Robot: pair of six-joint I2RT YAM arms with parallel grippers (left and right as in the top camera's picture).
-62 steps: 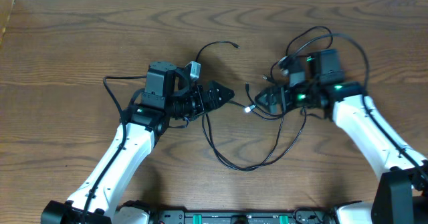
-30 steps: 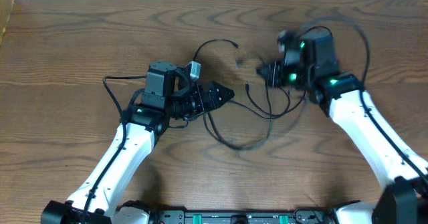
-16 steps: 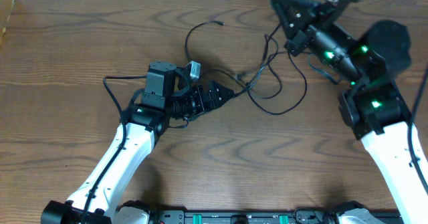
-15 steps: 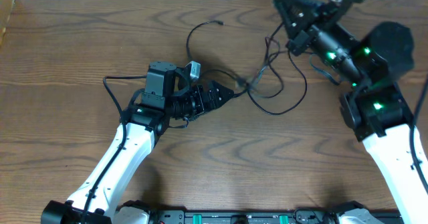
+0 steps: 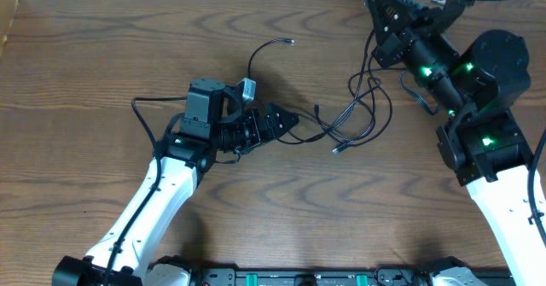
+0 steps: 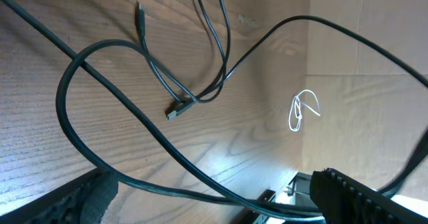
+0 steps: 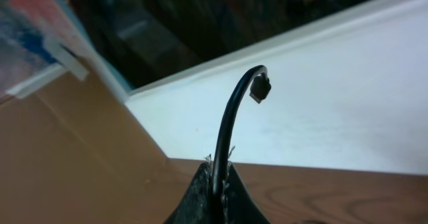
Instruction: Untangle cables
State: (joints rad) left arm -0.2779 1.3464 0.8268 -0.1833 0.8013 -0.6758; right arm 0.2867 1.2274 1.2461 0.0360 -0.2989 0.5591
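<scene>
**Right gripper** [image 7: 215,184]: fingers pinched together on a thin black cable [image 7: 224,134]. The cable rises from the tips and curls over to a small plug [image 7: 259,89], which hangs free in the air. From overhead, this gripper sits at the far edge of the wooden table [image 5: 102,55], right of centre, with black strands dropping from it toward the tabletop.

**Left gripper** [image 5: 286,119]: fingers spread wide, holding nothing, over the table centre and pointing right. In its wrist view a black cord crosses the gap between the fingers; whether it touches them cannot be told.

**Cable tangle** [image 5: 358,119]: several thin black cords crossed and looped on the table between the two grippers, just right of the left gripper.

**Loose ends:** one connector tip [image 5: 337,149] lies on the near side of the tangle. Another strand arcs away to a tip [image 5: 290,42] farther back.
</scene>
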